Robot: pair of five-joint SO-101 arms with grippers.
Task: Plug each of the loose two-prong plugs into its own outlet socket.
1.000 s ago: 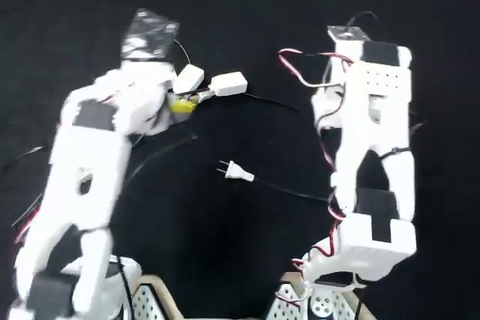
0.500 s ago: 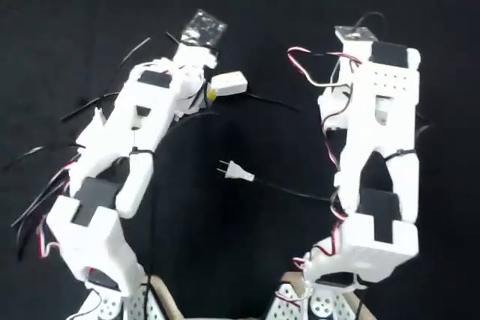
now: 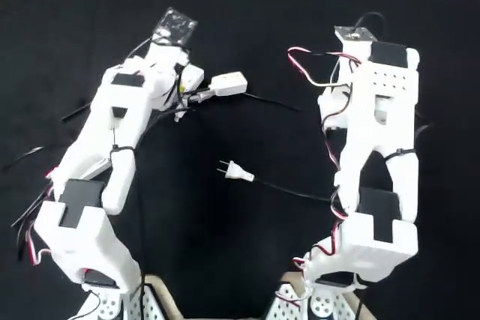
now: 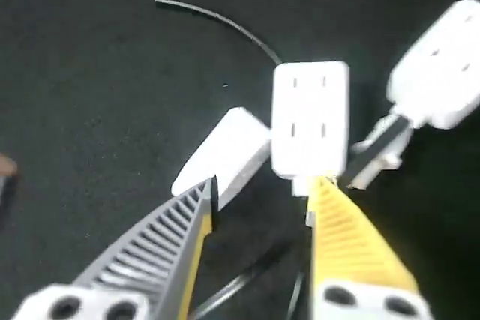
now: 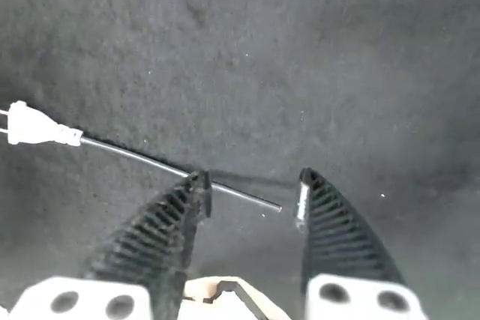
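Left wrist view: boxy white socket [image 4: 310, 118].

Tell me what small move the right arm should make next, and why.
Probably slide the right gripper along the black cord until it is over the white plug. Its fingers are open with just the cord's loose end between them, and the plug lies farther along. Gripping the plug body should steer the prongs better than gripping the thin cord.

Bright, even light from above; the black table [image 3: 255, 35] soaks it up and shows hardly any shadow; the white arms [image 3: 375, 110] glare, their surfaces washed pale; in the left wrist view the outlet block [image 4: 310, 118] is bleached almost flat white.
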